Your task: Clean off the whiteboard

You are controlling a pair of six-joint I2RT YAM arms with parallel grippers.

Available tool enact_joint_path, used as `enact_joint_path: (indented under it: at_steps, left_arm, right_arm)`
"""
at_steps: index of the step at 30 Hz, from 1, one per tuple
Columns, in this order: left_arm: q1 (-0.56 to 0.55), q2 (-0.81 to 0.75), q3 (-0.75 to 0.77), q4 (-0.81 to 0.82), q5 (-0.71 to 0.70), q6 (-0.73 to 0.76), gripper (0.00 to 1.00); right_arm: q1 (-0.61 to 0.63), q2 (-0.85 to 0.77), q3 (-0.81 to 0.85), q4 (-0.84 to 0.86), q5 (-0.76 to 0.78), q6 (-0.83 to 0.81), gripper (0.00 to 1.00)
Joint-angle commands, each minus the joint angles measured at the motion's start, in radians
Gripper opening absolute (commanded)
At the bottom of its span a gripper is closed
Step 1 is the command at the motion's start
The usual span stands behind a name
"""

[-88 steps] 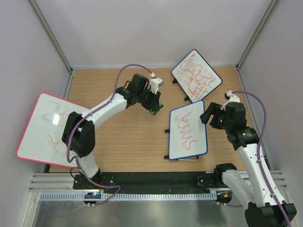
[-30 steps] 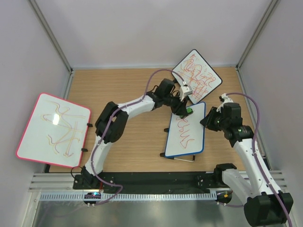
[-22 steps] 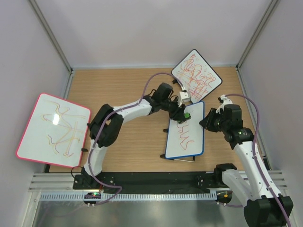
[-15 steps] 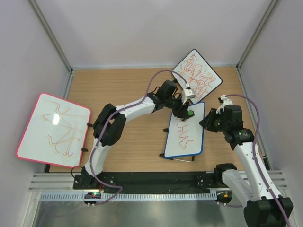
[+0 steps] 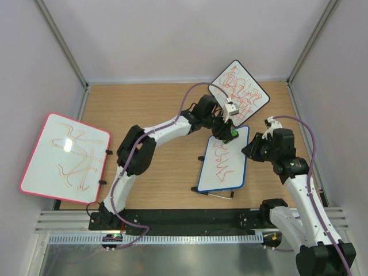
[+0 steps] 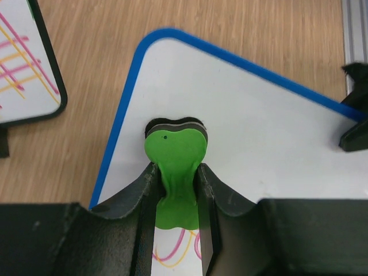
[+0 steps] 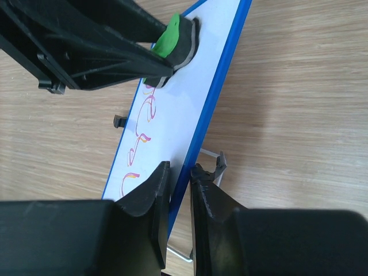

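The blue-framed whiteboard (image 5: 223,164) stands tilted right of centre, with red scribbles on its middle and lower part and a white far end. My left gripper (image 5: 230,133) is shut on a green eraser (image 6: 175,152), whose dark felt presses on the whiteboard (image 6: 259,115) near its far corner. Scribbles show just below the eraser in the left wrist view. My right gripper (image 7: 180,172) is shut on the whiteboard's (image 7: 172,98) blue right edge, one finger on the face and one behind. In the right wrist view the eraser (image 7: 172,34) sits at the board's far end.
A black-framed board (image 5: 238,92) dense with red scribbles lies just behind the left gripper. A larger pink-framed board (image 5: 64,158) lies at the far left. A thin wire stand (image 7: 213,158) shows behind the whiteboard. Walls close in left, right and back.
The left gripper slid the eraser back and forth across the whiteboard's far end, ending closer to the far corner. The board's near end swung a little left. The right grip held.
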Motion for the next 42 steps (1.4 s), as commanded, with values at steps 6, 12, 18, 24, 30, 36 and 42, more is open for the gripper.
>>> enact_joint_path:
  at_steps: [6, 12, 18, 24, 30, 36, 42]
  left_arm:
    - [0.030, -0.094, -0.213, -0.082, -0.103, 0.118, 0.00]
    - [0.027, -0.180, -0.325, -0.080, -0.106, 0.147, 0.00]
    - [0.028, -0.210, -0.314, -0.091, -0.112, 0.132, 0.00]
    - [0.027, -0.242, -0.300, -0.155, -0.105, 0.126, 0.00]
    - [0.031, -0.282, -0.274, -0.207, -0.125, 0.126, 0.00]
    - [0.036, -0.293, -0.265, -0.223, -0.137, 0.127, 0.00]
    - [0.037, -0.290, -0.282, -0.220, -0.152, 0.129, 0.00]
  right_arm:
    - [0.016, -0.037, 0.012, 0.013, -0.068, -0.039, 0.01]
    - [0.014, -0.040, 0.012, 0.015, -0.076, -0.039, 0.01]
    - [0.014, -0.043, 0.021, 0.007, -0.106, -0.048, 0.01]
    - [0.014, -0.048, 0.020, 0.001, -0.118, 0.014, 0.01]
    - [0.014, -0.091, 0.023, 0.000, -0.080, 0.122, 0.01]
    - [0.016, -0.098, -0.014, -0.010, -0.065, 0.200, 0.01]
    - [0.014, -0.082, -0.074, 0.033, -0.059, 0.200, 0.01]
